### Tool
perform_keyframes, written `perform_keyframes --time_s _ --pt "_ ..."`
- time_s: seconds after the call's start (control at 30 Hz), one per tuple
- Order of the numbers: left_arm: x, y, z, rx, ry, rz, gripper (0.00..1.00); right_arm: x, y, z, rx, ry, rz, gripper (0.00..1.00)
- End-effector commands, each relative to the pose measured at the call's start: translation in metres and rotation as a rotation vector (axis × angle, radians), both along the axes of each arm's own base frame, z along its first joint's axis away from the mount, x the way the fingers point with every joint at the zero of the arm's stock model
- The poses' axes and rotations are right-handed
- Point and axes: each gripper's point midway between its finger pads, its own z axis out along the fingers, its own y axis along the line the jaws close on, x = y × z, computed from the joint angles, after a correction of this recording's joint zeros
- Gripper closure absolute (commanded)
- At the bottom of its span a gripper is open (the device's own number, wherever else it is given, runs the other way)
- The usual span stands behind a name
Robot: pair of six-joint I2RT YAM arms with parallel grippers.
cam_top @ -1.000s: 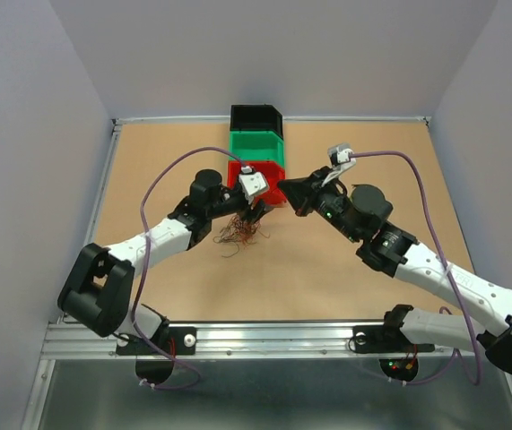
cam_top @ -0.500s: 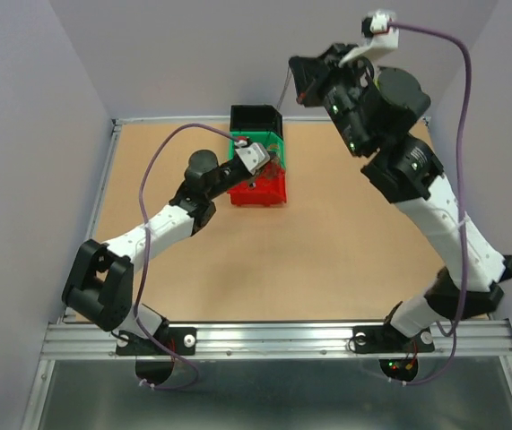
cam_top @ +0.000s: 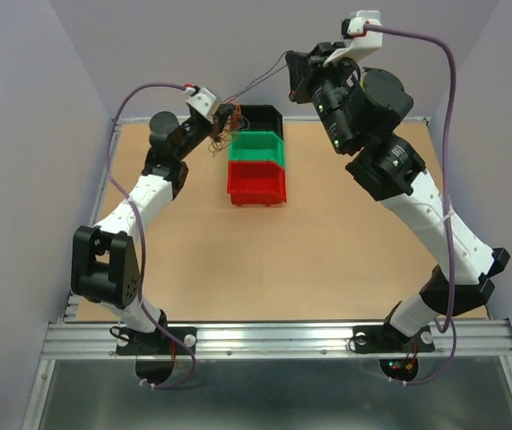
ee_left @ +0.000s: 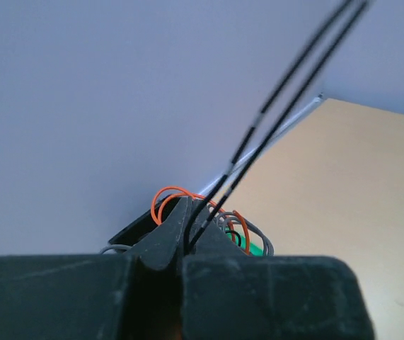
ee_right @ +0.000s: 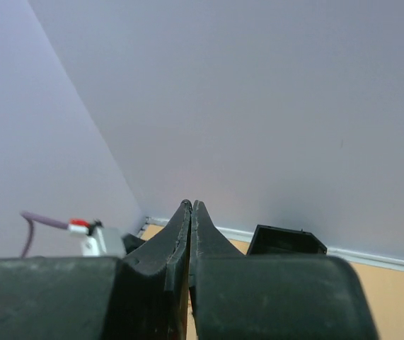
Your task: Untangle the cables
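Cables (cam_top: 221, 133): hair-thin wire, a loose curly clump of red-orange, grey and dark loops, hanging in the air at upper left of centre in the top view, just left of the black bin (cam_top: 257, 117) and clear of the desk (cam_top: 327, 260). Left fingers (ee_left: 173, 227), matt black and wedge-shaped, are pressed together on the clump. Orange and grey curls bulge out behind the tips, and two black strands (ee_left: 269, 134) leave the pinch and run straight and taut toward the upper right of the wrist frame. From above, two fine dark strands stretch from the clump up and right to the right fingers (ee_right: 180, 227), raised high near the top centre. These too are closed tip to tip (the pinch on the wire is too fine to make out in their own wrist view). Three open-fronted plastic bins sit in a row down the middle of the desk, touching: black farthest, the green bin (cam_top: 257, 146), then the red bin (cam_top: 256, 184) nearest, all glossy and hard-edged. Desk surface is flat tan board with a pale metal rim. Plain lilac-grey walls (cam_top: 238, 45) stand on three sides. Thick lilac cable (cam_top: 148, 84) loops off each white-and-black arm. A ribbed aluminium rail (cam_top: 273, 336) carries the arm bases along the bottom edge.
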Motion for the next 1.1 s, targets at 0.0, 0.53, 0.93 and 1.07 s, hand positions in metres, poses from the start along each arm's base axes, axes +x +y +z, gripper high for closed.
perform_keyframes --time_s 0.0,0.53,0.93,1.07 --pt "0.007 0.120 -0.189 0.033 0.677 0.314 0.99 -0.224 -0.281 0.197 0.848 -0.705 -0.134 0.99" --pt "0.049 0.260 -0.210 -0.028 0.722 0.752 0.66 -0.308 -0.387 0.181 0.953 -0.792 -0.220 0.99" --pt "0.042 0.238 -0.182 -0.009 0.627 0.650 0.73 -0.290 -0.361 0.172 0.825 -0.692 -0.175 0.99" --pt "0.026 0.202 -0.155 0.035 0.532 0.562 0.75 -0.235 -0.288 0.152 0.675 -0.572 -0.104 0.99"
